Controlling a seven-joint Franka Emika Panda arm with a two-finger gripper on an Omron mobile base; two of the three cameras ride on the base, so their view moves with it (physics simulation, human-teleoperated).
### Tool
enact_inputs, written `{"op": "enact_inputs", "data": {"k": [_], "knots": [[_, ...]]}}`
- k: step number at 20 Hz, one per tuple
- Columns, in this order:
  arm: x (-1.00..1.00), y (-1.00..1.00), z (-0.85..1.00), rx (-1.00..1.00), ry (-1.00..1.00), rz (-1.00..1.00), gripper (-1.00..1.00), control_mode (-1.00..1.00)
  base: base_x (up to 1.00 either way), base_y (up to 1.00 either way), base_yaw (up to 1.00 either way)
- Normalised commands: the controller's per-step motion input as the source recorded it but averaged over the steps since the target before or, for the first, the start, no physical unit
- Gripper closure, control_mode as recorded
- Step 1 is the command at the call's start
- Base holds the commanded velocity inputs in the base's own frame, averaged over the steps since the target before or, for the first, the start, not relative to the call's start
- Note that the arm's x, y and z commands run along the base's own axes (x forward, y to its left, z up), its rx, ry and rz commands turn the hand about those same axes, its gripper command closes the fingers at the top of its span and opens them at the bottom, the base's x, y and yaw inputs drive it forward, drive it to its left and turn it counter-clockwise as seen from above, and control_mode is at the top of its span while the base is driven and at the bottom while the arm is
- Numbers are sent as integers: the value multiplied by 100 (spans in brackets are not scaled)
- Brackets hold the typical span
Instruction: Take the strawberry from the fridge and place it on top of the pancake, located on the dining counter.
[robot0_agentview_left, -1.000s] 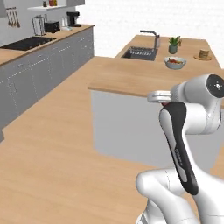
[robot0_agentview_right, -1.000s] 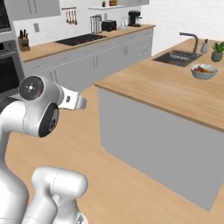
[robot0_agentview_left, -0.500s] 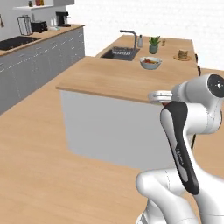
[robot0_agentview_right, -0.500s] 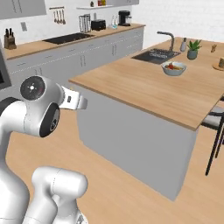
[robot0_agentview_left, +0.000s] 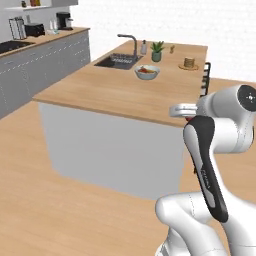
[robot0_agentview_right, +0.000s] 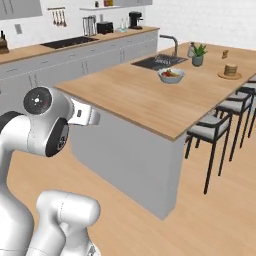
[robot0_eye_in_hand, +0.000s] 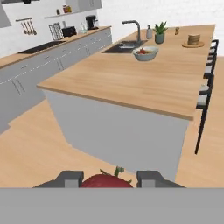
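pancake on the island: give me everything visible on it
The pancake is a short stack of tan-brown rounds on a flat round tan plate, upright and untouched. It sits at the far end of the wooden dining counter, near the stool-side edge, apart from the white fruit bowl and the potted plant. Too small for finer detail.

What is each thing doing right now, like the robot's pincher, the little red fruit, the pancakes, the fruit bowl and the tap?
Two-finger dark gripper: shut on the strawberry.
Small bright-red strawberry: held between the fingers, off any surface.
Tan-brown pancake stack on a round plate: resting on the dining counter, nothing on top.
Light wooden dining counter: bare in the near part.
White bowl of mixed fruit: upright beside the sink.
Dark faucet: no water visible.
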Motion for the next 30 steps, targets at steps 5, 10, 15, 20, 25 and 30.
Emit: {"op": "enact_inputs", "data": {"k": [5,10,15,20,25,30], "knots": [[0,0,0,0,0,0,100,100,1,-100,19],[0,0,0,0,0,0,100,100,30,-100,27],[0,0,0,0,0,0,100,100,62,-100,27],[0,0,0,0,0,0,100,100,65,-100,23],[0,0,0,0,0,0,100,100,56,-100,25],[0,0,0,0,0,0,100,100,56,-100,22]]}}
